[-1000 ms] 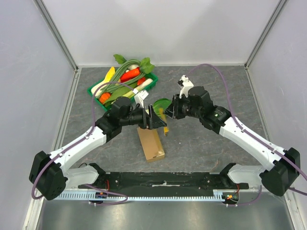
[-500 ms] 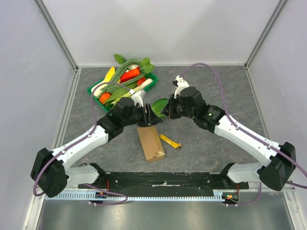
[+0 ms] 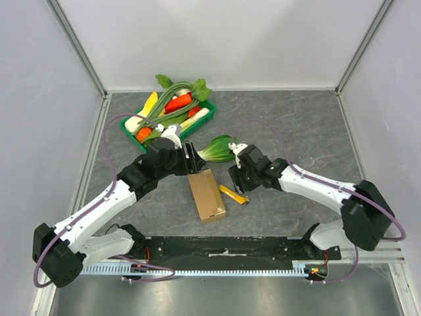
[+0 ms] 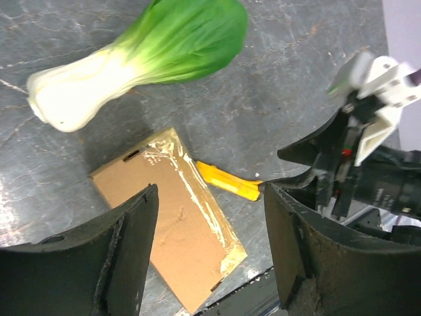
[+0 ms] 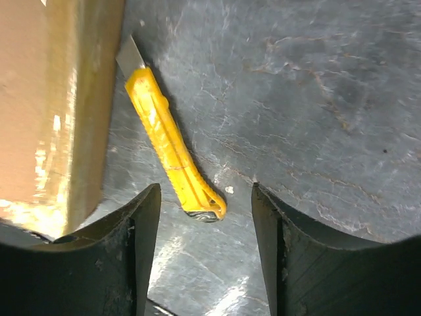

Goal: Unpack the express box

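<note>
The express box [image 3: 206, 195], a flat brown carton with taped seams, lies shut on the table in front of the arm bases. My left gripper [image 3: 195, 162] hovers open over its far end; in the left wrist view the box [image 4: 171, 217] shows below the left gripper [image 4: 209, 197], with nothing between the fingers. A yellow utility knife [image 3: 233, 195] lies on the table just right of the box. My right gripper [image 3: 238, 182] stands open above it; the knife [image 5: 168, 145] has its butt end between the spread fingers of the right gripper [image 5: 206, 197], untouched. The box edge [image 5: 46, 105] is at the left.
A bok choy [image 3: 216, 149] lies loose on the table behind the box, also seen as the bok choy [image 4: 145, 56] in the left wrist view. A green tray [image 3: 127, 125] of vegetables stands at the back left. Metal rails border the table's sides.
The knife, held up between the grippers a second ago, now lies on the table. The knife has dropped beside the box. The right gripper opened and came down over the knife.
</note>
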